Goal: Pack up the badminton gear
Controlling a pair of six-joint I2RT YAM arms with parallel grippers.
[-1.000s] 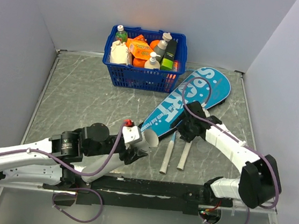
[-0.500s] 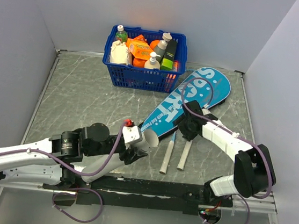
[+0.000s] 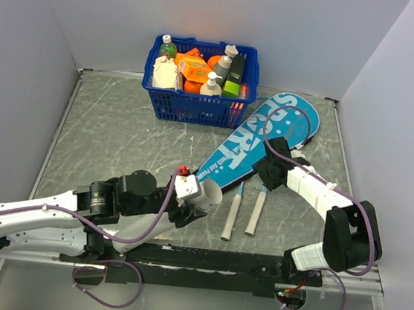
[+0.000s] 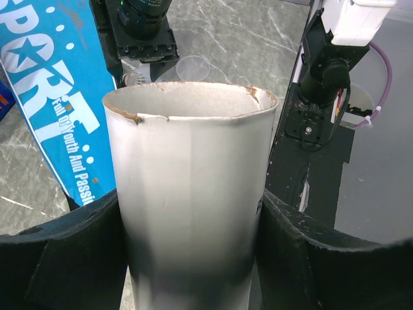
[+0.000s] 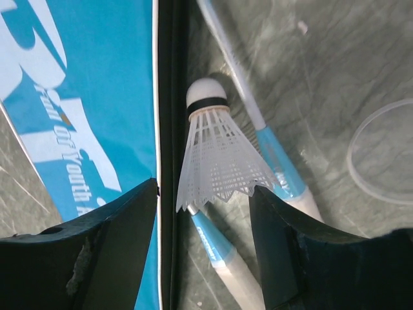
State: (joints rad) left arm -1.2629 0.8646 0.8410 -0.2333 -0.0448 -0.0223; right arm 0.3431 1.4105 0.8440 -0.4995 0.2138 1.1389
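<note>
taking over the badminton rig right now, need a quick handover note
Left gripper: shut on the white tube, open end toward the rackets.
Right gripper: jaws open, straddling the shuttlecock, which lies on the rackets' shafts beside the teal case.
Done: tube in hand.
Left: likely shuttlecock into tube, then gear into the case; racket heads are hidden.

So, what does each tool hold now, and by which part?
The left tool holds the tube by its side wall, below the open rim. The right tool holds nothing: its jaws stand open around the skirt of the shuttlecock.
</note>
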